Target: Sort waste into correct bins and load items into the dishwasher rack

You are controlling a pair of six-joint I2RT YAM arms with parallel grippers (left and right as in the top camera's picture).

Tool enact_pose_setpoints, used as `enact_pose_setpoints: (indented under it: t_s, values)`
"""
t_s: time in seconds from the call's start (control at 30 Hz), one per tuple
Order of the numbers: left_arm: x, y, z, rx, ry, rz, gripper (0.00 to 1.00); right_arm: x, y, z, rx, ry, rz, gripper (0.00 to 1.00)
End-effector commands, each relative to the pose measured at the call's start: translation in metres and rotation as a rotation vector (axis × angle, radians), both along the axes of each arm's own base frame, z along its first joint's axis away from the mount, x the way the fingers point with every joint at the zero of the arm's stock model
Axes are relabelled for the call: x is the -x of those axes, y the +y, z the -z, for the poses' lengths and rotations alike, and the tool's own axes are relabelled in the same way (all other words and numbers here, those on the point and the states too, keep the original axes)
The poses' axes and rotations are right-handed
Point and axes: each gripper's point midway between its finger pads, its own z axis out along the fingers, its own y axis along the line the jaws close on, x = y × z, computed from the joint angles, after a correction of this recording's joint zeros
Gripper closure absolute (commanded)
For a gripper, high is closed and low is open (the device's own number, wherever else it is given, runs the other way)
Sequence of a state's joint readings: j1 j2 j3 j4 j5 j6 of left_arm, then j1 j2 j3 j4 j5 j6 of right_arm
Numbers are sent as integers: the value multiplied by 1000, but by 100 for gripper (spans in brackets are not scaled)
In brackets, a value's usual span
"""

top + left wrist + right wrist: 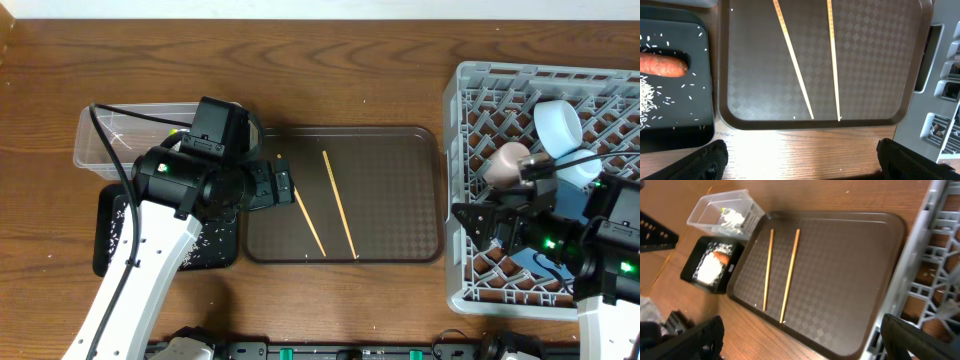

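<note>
Two chopsticks [339, 203] on brown tray [400, 200], my left gripper [805, 165] spread wide at its left edge, right gripper [805, 345] spread wide over neighbouring rack [468, 80].

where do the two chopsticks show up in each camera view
overhead: the chopsticks lie on the left half of the brown serving tray, slanting down to the right.
left wrist: the chopsticks run from the top edge down to the tray's near rim, mid-picture.
right wrist: the chopsticks lie side by side, left of centre, on the tray's left part.
shared landmark: the brown serving tray under them.
</note>
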State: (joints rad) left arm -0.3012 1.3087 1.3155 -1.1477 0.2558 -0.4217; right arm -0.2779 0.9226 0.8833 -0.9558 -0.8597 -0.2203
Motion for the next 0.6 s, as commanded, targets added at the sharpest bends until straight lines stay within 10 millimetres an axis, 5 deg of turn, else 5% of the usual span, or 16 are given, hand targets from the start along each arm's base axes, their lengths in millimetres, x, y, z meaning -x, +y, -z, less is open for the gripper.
enact_pose_setpoints:
  t_s: [0.0, 0.57]
  values:
    - [-3, 2, -8, 1, -25, -6, 2, -2, 1, -5, 30, -28, -18, 1]
    - [-3, 2, -8, 1, -25, -6, 2, -9, -43, 23, 277, 45, 149, 1]
